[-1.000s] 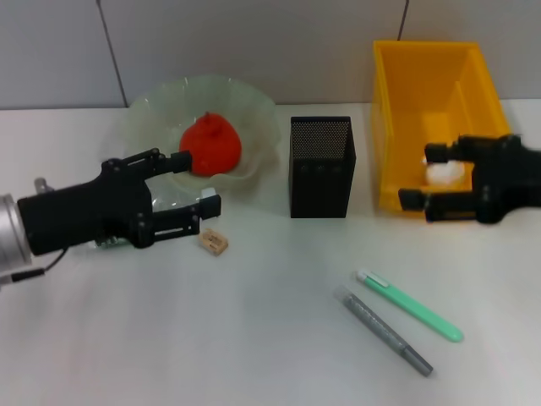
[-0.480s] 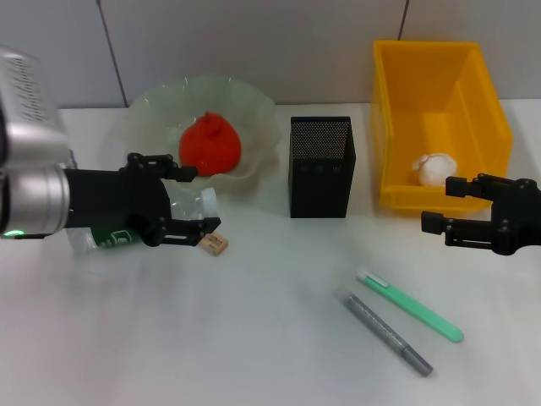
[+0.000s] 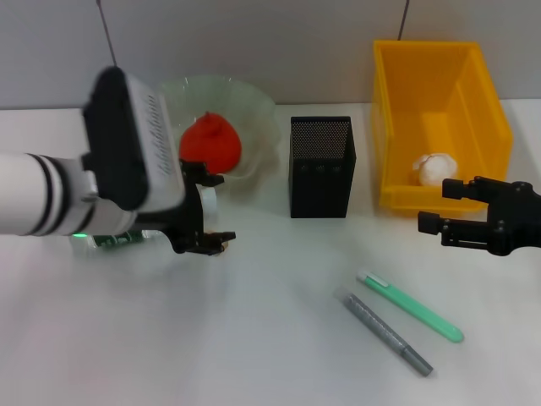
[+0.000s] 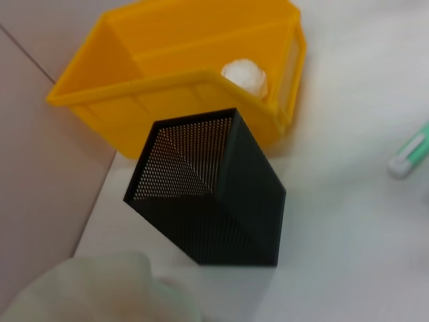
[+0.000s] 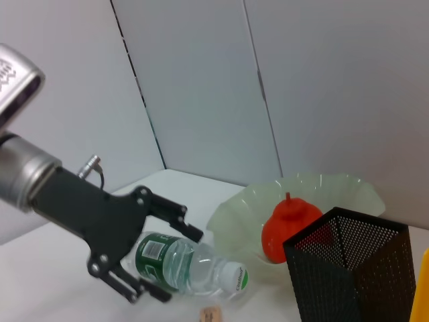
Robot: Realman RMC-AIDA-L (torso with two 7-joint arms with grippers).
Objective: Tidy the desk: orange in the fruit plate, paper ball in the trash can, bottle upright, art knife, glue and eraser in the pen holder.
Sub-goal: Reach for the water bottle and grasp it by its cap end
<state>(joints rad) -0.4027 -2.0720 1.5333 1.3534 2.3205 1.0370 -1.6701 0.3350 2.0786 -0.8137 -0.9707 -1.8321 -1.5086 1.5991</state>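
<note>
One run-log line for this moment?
left gripper: open around lying bottle | right gripper: open, idle | orange: in fruit plate

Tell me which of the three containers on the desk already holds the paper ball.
The trash can, the bright yellow bin on the robot's right: the white paper ball lies inside it. The fruit plate holds the orange; the black mesh pen holder looks empty.

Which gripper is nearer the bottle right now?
Left. The left gripper has its open fingers around the lying bottle. The right gripper is far off, across the table in front of the trash can.
</note>
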